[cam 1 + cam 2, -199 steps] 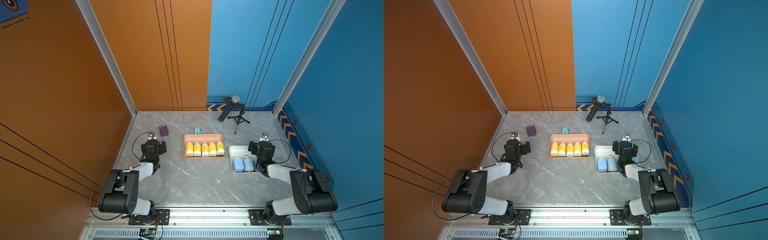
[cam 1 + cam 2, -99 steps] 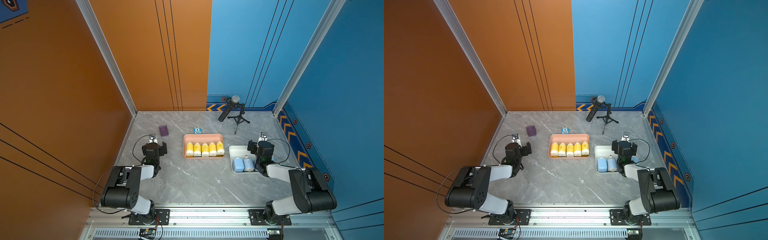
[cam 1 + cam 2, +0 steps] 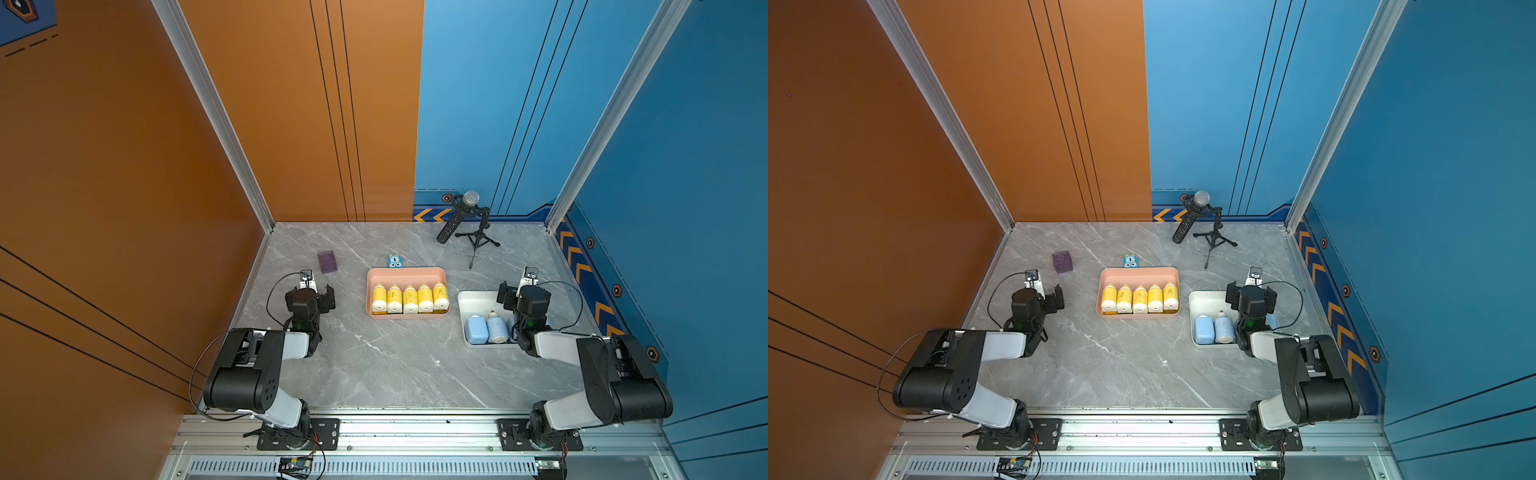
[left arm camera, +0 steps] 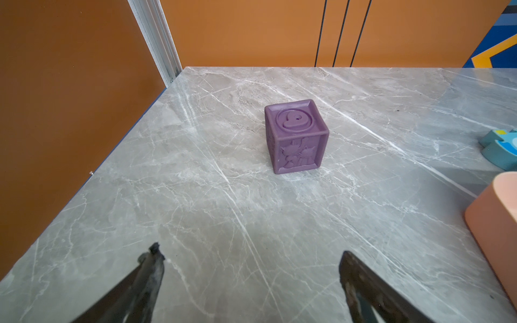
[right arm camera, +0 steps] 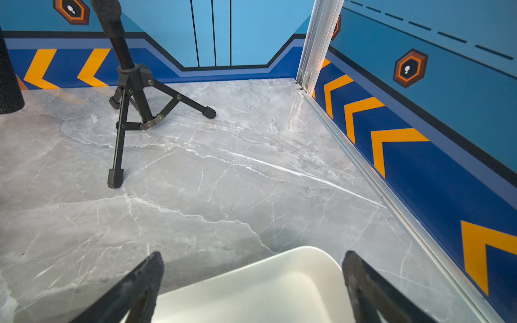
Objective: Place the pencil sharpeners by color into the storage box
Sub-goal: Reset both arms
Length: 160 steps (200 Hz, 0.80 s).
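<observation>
Several yellow pencil sharpeners (image 3: pixel 409 298) (image 3: pixel 1139 298) stand in a row in the pink storage box (image 3: pixel 406 272) (image 3: pixel 1139 271) (image 4: pixel 495 223). At least three light blue pencil sharpeners (image 3: pixel 486 328) (image 3: pixel 1212 328) lie in the white storage box (image 3: pixel 473 296) (image 3: pixel 1202 296) (image 5: pixel 251 288); my right arm hides part of that box. My left gripper (image 3: pixel 318 290) (image 3: pixel 1048 293) (image 4: pixel 250 257) is open and empty, low over the table to the left of the pink box. My right gripper (image 3: pixel 519 289) (image 3: pixel 1251 289) (image 5: pixel 251 258) is open and empty above the white box's far right corner.
A dark purple cube (image 3: pixel 327 262) (image 3: pixel 1062 262) (image 4: pixel 296 135) sits ahead of the left gripper. A small blue cartoon toy (image 3: pixel 395 261) (image 3: pixel 1130 261) (image 4: pixel 500 149) stands behind the pink box. A microphone on a tripod (image 3: pixel 473 232) (image 3: pixel 1208 232) (image 5: pixel 134 106) stands at the back right. Walls enclose three sides.
The left arm has drawn back slightly toward its base. The right arm has barely shifted. Both grippers stay open and the sharpeners have not moved.
</observation>
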Tool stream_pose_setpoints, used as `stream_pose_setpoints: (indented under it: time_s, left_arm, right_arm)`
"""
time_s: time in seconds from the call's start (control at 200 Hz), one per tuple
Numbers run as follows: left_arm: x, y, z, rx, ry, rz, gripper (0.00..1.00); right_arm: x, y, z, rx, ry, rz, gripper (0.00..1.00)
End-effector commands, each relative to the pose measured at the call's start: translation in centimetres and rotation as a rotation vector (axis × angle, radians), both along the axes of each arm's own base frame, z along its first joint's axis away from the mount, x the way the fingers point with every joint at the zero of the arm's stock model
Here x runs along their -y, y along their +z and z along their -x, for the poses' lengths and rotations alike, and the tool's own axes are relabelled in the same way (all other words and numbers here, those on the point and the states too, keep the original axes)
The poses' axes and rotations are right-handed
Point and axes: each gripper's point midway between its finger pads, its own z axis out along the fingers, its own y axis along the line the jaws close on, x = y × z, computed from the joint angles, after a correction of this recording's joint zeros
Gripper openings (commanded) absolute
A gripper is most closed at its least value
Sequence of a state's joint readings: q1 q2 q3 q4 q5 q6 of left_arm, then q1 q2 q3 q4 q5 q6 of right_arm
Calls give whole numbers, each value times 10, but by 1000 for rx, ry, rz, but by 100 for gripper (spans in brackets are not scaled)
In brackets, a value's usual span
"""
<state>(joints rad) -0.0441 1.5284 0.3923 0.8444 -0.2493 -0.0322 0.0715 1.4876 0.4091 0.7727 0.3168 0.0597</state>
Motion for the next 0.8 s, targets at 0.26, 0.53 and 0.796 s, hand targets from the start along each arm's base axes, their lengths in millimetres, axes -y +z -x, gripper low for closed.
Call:
stream_pose_setpoints:
  time_s: [0.26, 0.53, 0.796]
  left_arm:
    - [3, -2, 0, 3, -24, -6, 98]
    - [3, -2, 0, 2, -24, -7, 98]
    - [3, -2, 0, 1, -23, -7, 98]
  right_arm:
    - [-4, -9, 1, 10, 40, -36, 100]
    - [-4, -8, 1, 11, 39, -36, 100]
    - [-4, -9, 1, 11, 39, -36, 100]
